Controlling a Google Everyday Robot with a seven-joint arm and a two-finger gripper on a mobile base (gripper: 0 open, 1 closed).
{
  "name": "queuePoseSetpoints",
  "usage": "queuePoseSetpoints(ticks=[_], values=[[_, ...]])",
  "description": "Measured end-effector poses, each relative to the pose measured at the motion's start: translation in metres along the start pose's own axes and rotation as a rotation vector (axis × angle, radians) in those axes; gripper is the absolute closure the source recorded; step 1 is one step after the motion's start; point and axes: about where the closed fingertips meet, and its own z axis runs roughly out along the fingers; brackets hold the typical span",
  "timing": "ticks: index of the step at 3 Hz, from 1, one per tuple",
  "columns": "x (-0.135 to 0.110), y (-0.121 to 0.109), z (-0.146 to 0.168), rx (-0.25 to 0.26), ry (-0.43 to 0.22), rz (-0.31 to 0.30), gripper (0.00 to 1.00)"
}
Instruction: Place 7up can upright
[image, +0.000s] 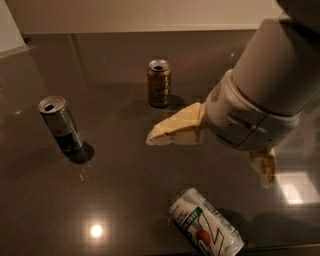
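The 7up can (206, 223) lies on its side on the worktop (120, 180); the gripper (209, 160) hovers near it, jaws spread wide.
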Motion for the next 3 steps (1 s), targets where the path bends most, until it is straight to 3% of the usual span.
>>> queuePoseSetpoints(ticks=[1,2,3], values=[[-0.003,-0.004,-0.005,0.004,0.015,-0.1,0.0],[-0.004,-0.008,-0.008,0.009,0.028,-0.107,0.0],[-0.012,-0.017,-0.012,-0.006,0.04,-0.15,0.0]])
